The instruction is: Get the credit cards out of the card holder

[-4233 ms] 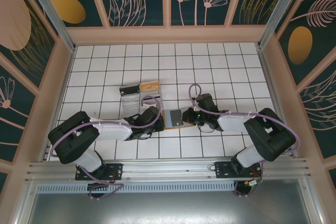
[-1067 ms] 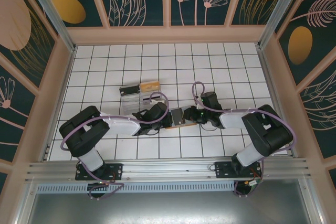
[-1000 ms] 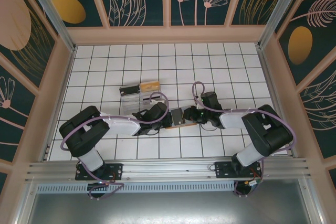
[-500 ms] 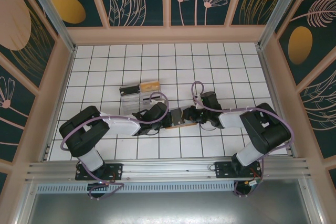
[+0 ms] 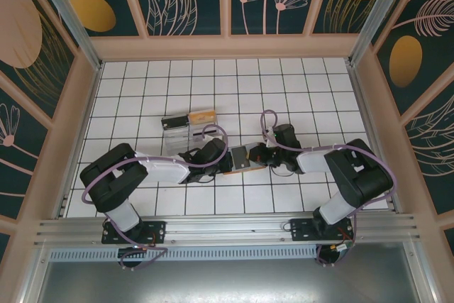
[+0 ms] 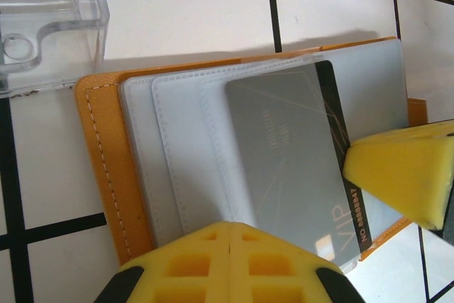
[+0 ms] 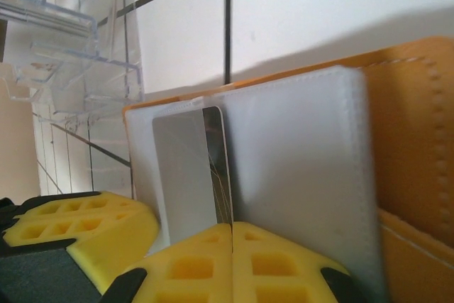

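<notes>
Closing within the last second, the right gripper now pinches the grey credit card at lower centre, card partly tucked in the orange card holder; the left gripper, shut, seems to pin the holder's lower edge. Pulling out can start.
</notes>
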Robot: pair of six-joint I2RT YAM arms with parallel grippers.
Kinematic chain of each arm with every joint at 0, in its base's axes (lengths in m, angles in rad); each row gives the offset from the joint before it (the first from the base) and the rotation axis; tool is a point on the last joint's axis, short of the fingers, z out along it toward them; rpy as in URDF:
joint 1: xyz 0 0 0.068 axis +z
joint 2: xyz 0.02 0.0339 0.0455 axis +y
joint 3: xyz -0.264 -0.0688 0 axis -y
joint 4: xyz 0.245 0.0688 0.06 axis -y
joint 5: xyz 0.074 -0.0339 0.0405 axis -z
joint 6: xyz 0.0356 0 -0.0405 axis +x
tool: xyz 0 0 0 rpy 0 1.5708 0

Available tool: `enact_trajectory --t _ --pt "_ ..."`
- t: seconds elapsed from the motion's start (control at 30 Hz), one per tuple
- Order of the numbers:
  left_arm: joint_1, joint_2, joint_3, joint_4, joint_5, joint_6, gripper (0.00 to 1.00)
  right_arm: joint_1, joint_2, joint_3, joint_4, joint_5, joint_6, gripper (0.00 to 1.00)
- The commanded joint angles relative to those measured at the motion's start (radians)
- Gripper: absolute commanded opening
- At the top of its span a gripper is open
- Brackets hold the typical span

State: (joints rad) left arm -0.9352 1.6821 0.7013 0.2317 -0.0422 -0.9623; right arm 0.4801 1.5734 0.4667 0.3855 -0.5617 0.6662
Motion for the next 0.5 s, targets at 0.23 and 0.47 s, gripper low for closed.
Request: enact_trajectory --t 0.23,0.47 --pt "-0.003 0.003 -0.029 -0.086 -0.014 -0.005 0.00 -0.096 -0.045 -0.039 -0.069 -0.017 -0.085 0.00" --pt "-0.003 -0.003 -0.033 -0.088 -0.017 -0.003 0.00 -0.154 -0.107 -0.058 -0.117 -0.020 -0.108 0.00"
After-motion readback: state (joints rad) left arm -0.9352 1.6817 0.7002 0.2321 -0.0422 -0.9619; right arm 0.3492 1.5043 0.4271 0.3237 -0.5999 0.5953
